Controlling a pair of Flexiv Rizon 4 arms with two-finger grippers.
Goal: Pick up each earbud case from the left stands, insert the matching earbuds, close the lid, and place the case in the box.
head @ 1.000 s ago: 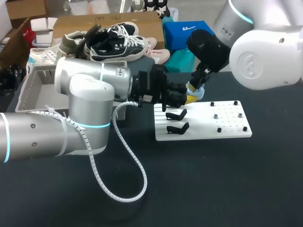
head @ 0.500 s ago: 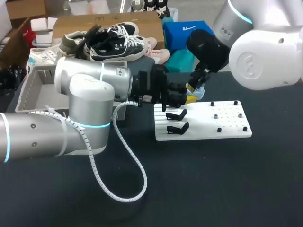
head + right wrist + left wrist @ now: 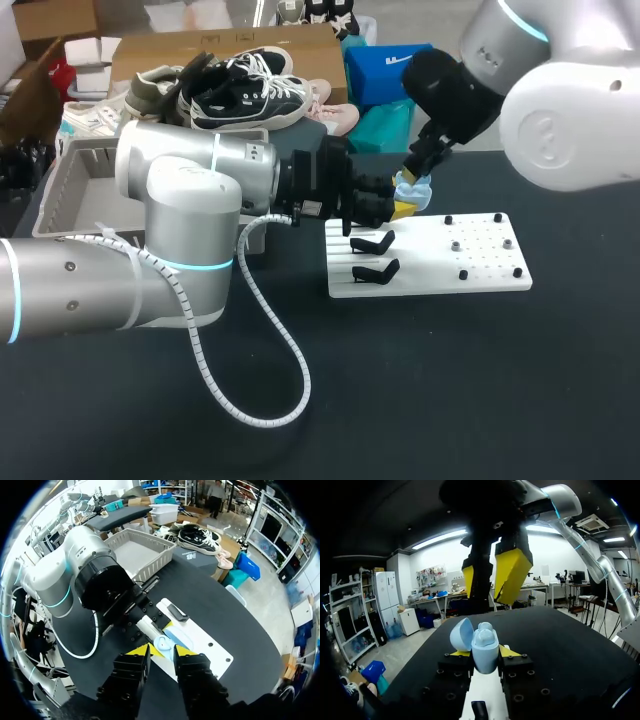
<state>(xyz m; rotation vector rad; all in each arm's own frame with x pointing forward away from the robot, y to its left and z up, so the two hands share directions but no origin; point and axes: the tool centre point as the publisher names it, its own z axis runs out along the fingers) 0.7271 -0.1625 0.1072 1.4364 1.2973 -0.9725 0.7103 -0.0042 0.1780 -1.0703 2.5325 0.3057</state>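
Grey plastic box (image 3: 58,195) sits far left: rectangular, ribbed walls, open top.

Left arm (image 3: 190,215) is smooth silver metal with a ribbed white cable looping off it. It reaches in toward the middle of the table.

Left gripper (image 3: 481,653) is clamped on the earbud case (image 3: 485,641), with a yellow tip touching each side.

The case is pale blue, glossy and pebble-shaped. Its lid (image 3: 461,634) is hinged open and tipped to one side, like a shallow rounded cup. The body's long axis runs from between the left fingertips out toward the right gripper, rounded end leading. Earbuds are inside (the opening is visible from the left wrist view).

In the head view the case is held off the table, just over the middle of the white board's far edge.

Right gripper (image 3: 492,577) hangs just beyond the case, not touching it. Its blocky yellow tips are apart, with nothing seen between them. In the right wrist view the case sits in line with the gap between those tips.

The white board is flat, matte and rectangular. Two black curved stands (image 3: 372,243) sit on its left part, and small black pegs (image 3: 463,274) dot its right part.
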